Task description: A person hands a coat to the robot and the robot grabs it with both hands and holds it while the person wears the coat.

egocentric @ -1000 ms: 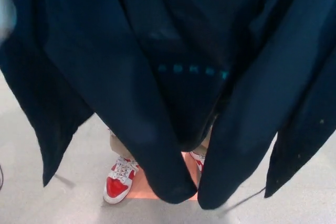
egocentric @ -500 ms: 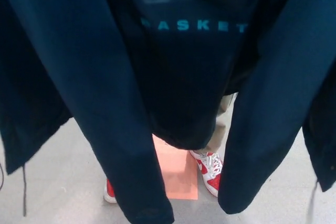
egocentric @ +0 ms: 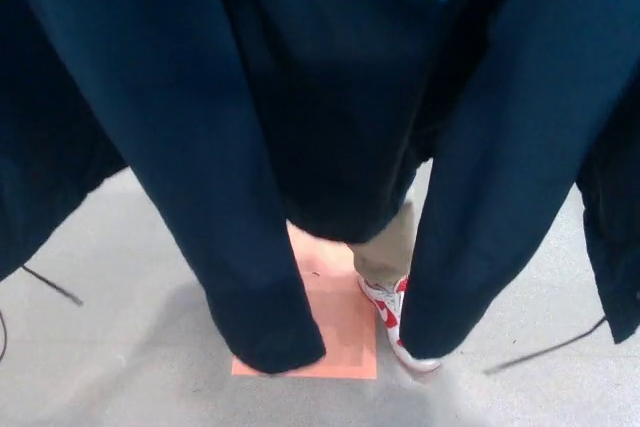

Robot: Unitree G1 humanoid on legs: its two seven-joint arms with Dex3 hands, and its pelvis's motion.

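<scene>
Coat (egocentric: 170, 127) is being hung open toward 12 o'clock, person (egocentric: 390, 247) presumably being sleeved next; hand state can't be told, neither showing.

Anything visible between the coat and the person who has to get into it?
Nothing visible. The coat hangs open, its two sleeves down on either side, and its dark printed back panel hangs directly in the gap between them. Neither robot hand shows, so the grip itself can't be checked.

A dark navy coat (egocentric: 150, 97) hangs across the view, its two sleeves dangling above an orange floor mat (egocentric: 345, 332). Between the sleeves hangs the coat's back panel lettered "ASKET", a person behind it, one red-and-white sneaker (egocentric: 390, 312) at the mat's right edge.
</scene>
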